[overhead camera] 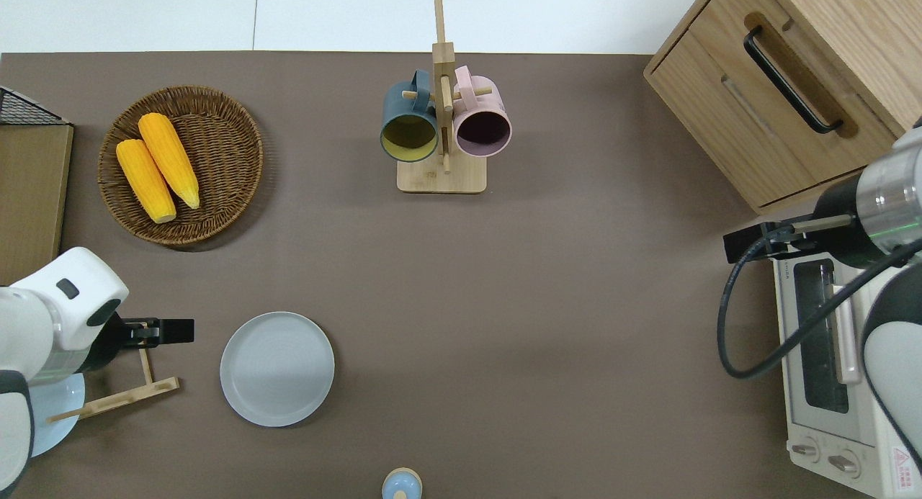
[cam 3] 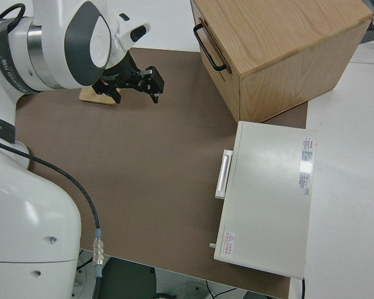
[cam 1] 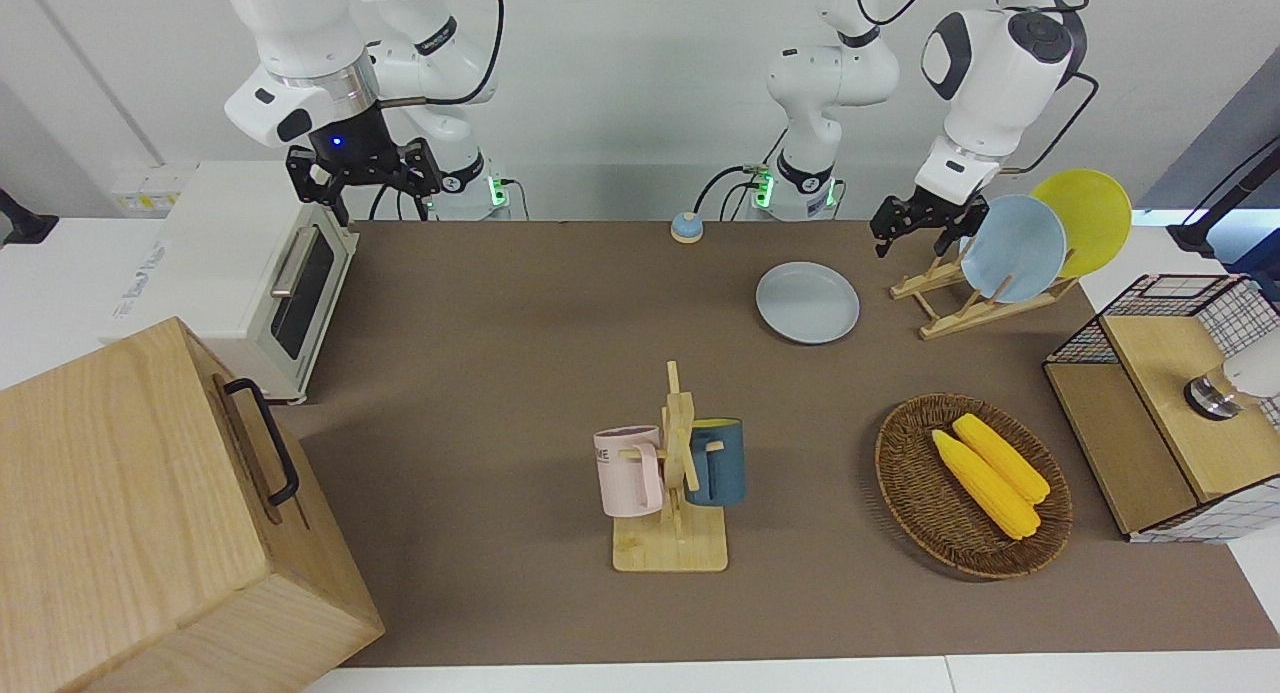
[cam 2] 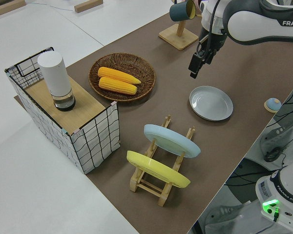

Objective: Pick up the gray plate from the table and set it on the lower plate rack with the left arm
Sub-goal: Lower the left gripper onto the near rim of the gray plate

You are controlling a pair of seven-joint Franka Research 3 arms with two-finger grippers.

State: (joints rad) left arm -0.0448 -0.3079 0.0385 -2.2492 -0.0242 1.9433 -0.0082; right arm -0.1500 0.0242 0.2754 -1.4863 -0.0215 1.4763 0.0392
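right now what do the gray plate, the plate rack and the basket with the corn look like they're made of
The gray plate: likely glazed ceramic or melamine, going by its smooth, even pale surface with a soft sheen.
The plate rack: light unfinished wood, with pale tan rails and pegs.
The basket: woven wicker or rattan, with dark brown strands in a visible weave.

Overhead: left arm (overhead camera: 50,326) hides most of light blue plate (overhead camera: 54,405) & yellow plate entirely; toaster oven (overhead camera: 843,384) cut off at edge. Left gripper (overhead camera: 169,331) wide open.
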